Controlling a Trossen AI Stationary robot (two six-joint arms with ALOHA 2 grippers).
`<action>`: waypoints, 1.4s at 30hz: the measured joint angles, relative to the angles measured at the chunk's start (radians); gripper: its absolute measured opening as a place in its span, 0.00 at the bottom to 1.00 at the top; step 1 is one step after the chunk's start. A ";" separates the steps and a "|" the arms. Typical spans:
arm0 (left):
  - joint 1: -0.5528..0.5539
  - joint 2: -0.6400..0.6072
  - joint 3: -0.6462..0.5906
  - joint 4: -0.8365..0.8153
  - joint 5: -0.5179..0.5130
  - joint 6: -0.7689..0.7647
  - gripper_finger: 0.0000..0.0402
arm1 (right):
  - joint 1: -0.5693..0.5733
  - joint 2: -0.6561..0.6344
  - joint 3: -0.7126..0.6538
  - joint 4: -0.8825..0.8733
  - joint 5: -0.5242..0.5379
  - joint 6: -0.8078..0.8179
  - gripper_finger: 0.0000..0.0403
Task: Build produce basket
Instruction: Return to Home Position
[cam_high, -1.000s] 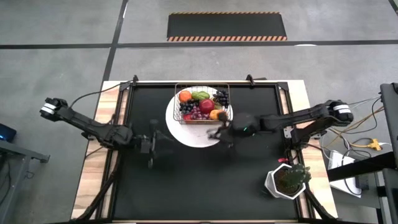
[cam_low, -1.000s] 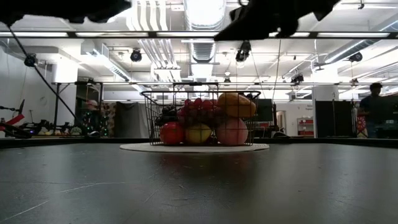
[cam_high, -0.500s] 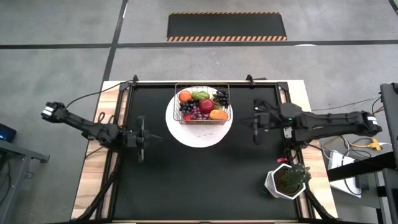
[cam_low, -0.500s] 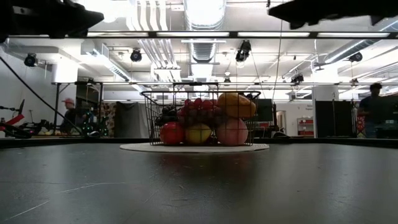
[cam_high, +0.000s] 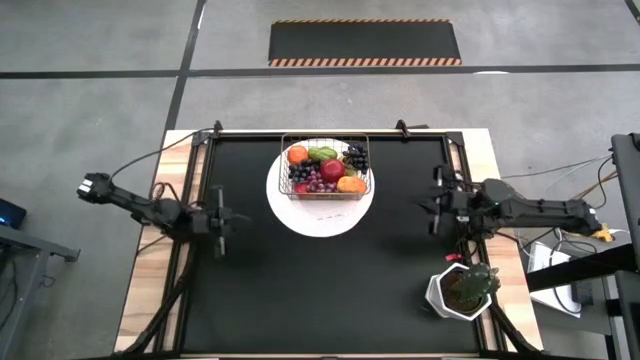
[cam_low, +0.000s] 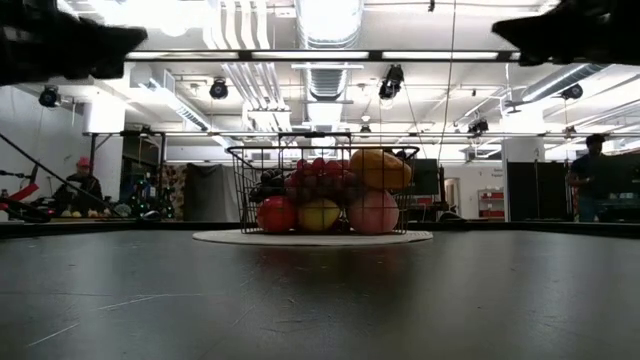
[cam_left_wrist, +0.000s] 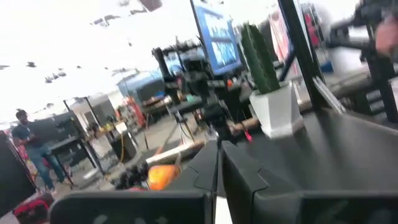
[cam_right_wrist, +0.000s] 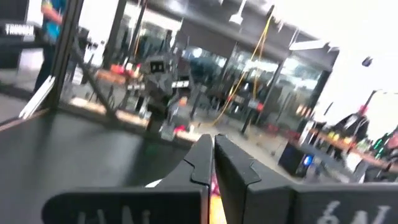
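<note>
Across the black table (cam_high: 320, 290), as seen from above, the round white plate (cam_high: 320, 218) lay toward one long edge. The basket (cam_high: 325, 136) stood on it, filled with the produce (cam_high: 325, 170). A white plant pot (cam_high: 455, 292) stood by the table's right edge, well apart from the plate.

The overhead view showed only the top layer, including an orange (cam_high: 298, 155) and dark grapes (cam_high: 355, 157). The level view alone showed the lower layer against the wire wall: a red apple (cam_low: 277, 214), a yellow fruit (cam_low: 319, 214) and a peach (cam_low: 373, 211). That view showed my arms only as dark shapes at its upper corners.

My left gripper (cam_high: 228, 219) hung over the table's left side. My right gripper (cam_high: 433, 205) hung over its right side. The basket sat between them, well apart from each.

Only the wrist views settled the grip. My left fingers (cam_left_wrist: 208, 171) were pressed together on nothing, and my right fingers (cam_right_wrist: 202, 162) likewise.
</note>
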 joint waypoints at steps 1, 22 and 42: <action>0.000 -0.017 -0.004 -0.002 0.000 0.000 0.01 | 0.000 -0.032 -0.014 0.001 0.002 -0.002 0.02; 0.000 -0.065 -0.006 -0.042 -0.017 0.005 0.01 | -0.011 -0.126 -0.179 0.090 0.290 0.094 0.02; 0.000 0.009 -0.008 -0.042 -0.017 0.007 0.01 | -0.011 -0.126 -0.180 0.037 0.289 0.147 0.02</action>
